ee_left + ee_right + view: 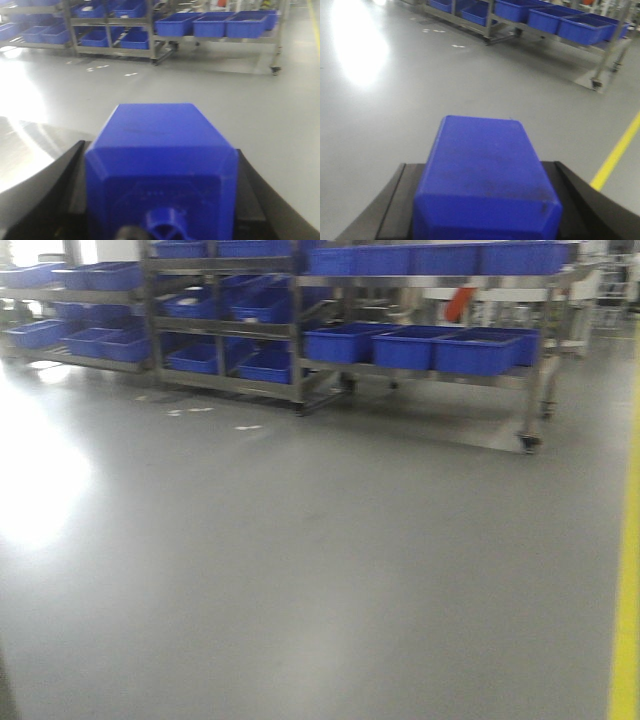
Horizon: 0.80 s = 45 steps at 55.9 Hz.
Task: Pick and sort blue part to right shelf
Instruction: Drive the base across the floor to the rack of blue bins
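Observation:
In the left wrist view a blue block-shaped part (160, 130) with a round stub on its near face sits between the black jaws of my left gripper (160, 155), which is shut on it. In the right wrist view a second blue block-shaped part (482, 150) sits between the black jaws of my right gripper (482, 172), which is shut on it. Both parts are held above the grey floor. The right shelf (440, 370), a low wheeled metal rack with blue bins (420, 345), stands ahead at some distance. Neither gripper shows in the front view.
Taller metal racks with several blue bins (230, 310) stand at the back left and centre. The right shelf's wheel (528, 443) rests on the floor. A yellow floor line (628, 570) runs along the right. Open grey floor (300, 570) lies between me and the racks.

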Motion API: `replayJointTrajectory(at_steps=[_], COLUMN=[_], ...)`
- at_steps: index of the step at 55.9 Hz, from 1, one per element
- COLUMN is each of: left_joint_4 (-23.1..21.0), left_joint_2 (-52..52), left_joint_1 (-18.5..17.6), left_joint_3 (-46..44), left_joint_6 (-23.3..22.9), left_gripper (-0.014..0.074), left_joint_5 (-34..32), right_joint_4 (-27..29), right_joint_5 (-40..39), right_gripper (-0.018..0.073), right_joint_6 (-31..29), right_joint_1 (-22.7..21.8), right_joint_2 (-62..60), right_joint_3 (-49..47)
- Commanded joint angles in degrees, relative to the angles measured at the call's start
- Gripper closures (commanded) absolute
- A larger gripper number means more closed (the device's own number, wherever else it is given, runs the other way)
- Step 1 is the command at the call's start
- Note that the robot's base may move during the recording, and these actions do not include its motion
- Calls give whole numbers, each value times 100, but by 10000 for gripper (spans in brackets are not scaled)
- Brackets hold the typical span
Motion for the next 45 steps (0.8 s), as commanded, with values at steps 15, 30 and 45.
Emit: replayJointTrajectory(at_steps=[15,30,45], left_joint_4=[-7,-7,-7], left_joint_2=[102,102,102], left_joint_1=[1,1,1], left_joint_3=[-170,-170,-170], left_joint_6=[-33,-33,-33], left_gripper=[220,220,220], left_joint_5=[-526,-526,-526], right_joint_4=[-60,-60,-60], right_joint_5=[-502,-502,-502], right_gripper=[350,350,350], right_joint_6=[-43,-43,-43], right_joint_1=[-18,-18,-18], right_joint_2=[73,73,73], right_joint_3=[-148,-148,-148])
